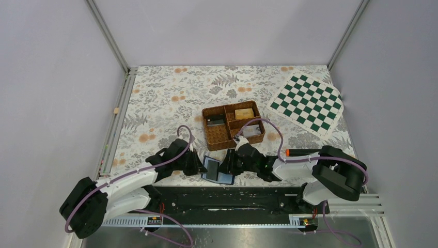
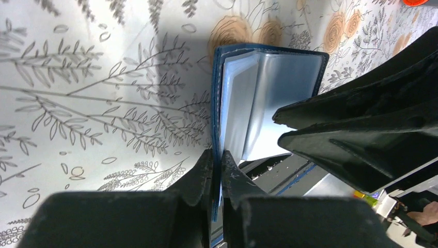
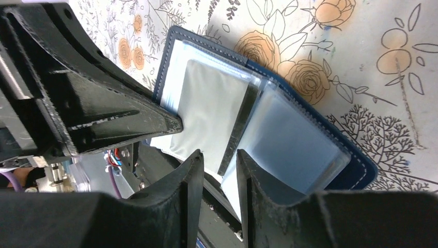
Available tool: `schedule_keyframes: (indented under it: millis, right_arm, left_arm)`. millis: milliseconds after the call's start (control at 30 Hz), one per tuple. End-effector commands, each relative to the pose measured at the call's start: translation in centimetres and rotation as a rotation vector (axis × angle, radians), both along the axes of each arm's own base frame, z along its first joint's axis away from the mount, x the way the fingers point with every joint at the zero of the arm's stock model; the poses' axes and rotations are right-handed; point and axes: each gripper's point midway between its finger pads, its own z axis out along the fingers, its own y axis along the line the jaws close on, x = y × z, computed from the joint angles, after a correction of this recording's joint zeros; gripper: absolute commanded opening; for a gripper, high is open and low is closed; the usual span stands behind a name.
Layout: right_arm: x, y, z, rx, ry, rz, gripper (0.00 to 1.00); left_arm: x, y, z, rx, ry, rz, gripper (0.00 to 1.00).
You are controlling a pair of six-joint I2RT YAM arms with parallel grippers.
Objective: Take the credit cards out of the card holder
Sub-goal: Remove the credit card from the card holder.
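**Open card holder braced between two claws at the table's near edge**

Top view: the card holder (image 1: 218, 170) is lying open at the near edge of the table (image 1: 165, 98), about midway along it and just in front of the wicker tray (image 1: 206, 129). The left claw (image 1: 199, 165) is meeting it from the left and the right claw (image 1: 230, 163) from the right.

Left wrist view: the left claw (image 2: 217, 155) is pinching the navy cover edge of the card holder (image 2: 268, 88), its jaws closed tight with only the cover between them. The clear sleeves are fanning up off that cover. The right claw (image 2: 279, 126) is reaching in at their free edge.

Right wrist view: the right claw (image 3: 217, 157) is standing partly open and straddling one dark-edged leaf of the card holder (image 3: 294, 137). A gap is showing beside the leaf, so nothing is gripped. What looks like a pale card (image 3: 206, 108) is sitting in a sleeve beside the leaf.

The holder is likely light and floppy, and its plastic sleeves are probably slick and quick to buckle. Any card inside should be stiff. The best hold is probably a card's exposed short edge, while the left claw is anchoring the cover against the pull.
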Motion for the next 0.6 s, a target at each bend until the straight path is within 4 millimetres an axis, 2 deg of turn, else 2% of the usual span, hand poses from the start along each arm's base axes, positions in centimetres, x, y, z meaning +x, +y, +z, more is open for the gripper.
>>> schedule_keyframes:
  millis: [0,233,433,567]
  right_arm:
    - [0.3,1.3,1.3,0.092,0.004,0.001,0.38]
    - [0.7,0.8,0.2,0.045,0.021,-0.024,0.4]
    - [0.6,1.3,0.5,0.042,0.026,-0.006,0.4]
    - [0.5,1.1,-0.3,0.01,0.056,-0.019,0.39]
  left_arm:
    - [-0.6,0.0,0.0,-0.072,0.028,0.059,0.0]
    - [-1.6,0.2,-0.8,-0.093,0.073,0.069,0.0]
    - [-1.7,-0.2,-0.7,-0.138,0.09,0.089,0.0]
    - [-1.8,0.2,-1.2,-0.114,0.097,0.096,0.0]
